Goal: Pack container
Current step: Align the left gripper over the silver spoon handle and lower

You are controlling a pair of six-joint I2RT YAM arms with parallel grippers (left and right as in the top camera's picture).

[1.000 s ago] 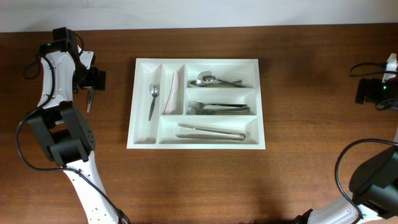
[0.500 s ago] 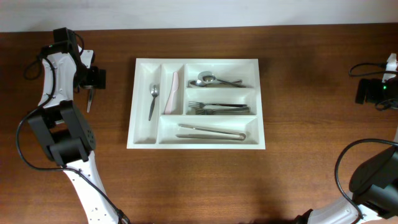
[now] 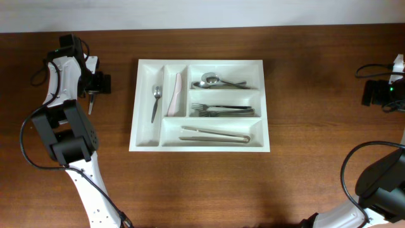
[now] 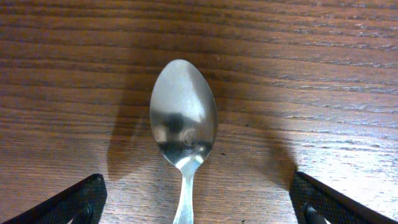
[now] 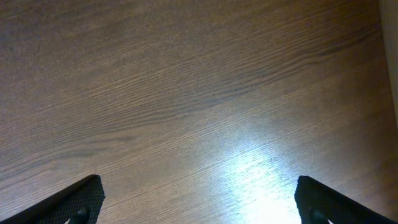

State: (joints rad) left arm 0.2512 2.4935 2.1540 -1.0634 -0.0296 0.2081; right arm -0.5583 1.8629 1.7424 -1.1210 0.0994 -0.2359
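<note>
Left gripper point(image 3: 96, 85) sits over the far-left part of the table point(image 3: 202, 183), jaws spread wide and gripping nothing. A loose spoon point(image 4: 183, 121) lies flat on the wood between them, touched by neither fingertip.

Centre: the container point(image 3: 199, 66) rests square on the table, well apart from both arms. Going rightward, one narrow bay holds a small spoon point(image 3: 155, 100) and the next a pale flat piece point(image 3: 175, 94). The long bays hold spoons point(image 3: 218, 82), forks point(image 3: 221, 110) and tongs point(image 3: 215, 135).

Handling, by judgement: the tray looks like stiff moulded plastic, light and smooth, so it is likely to slide if nudged. The outer rim or a divider wall is the place to pinch it.

Far right: the right gripper point(image 3: 378, 94) is parked near the table edge, jaws fully apart and empty.

View notes:
- The overhead view gives the layout and the tray contents, but shows the loose spoon only as a thin sliver.
- The left wrist view shows that spoon's bowl clearly, centred between the jaws, and no tray.
- The right wrist view shows only bare wood grain and glare.
</note>
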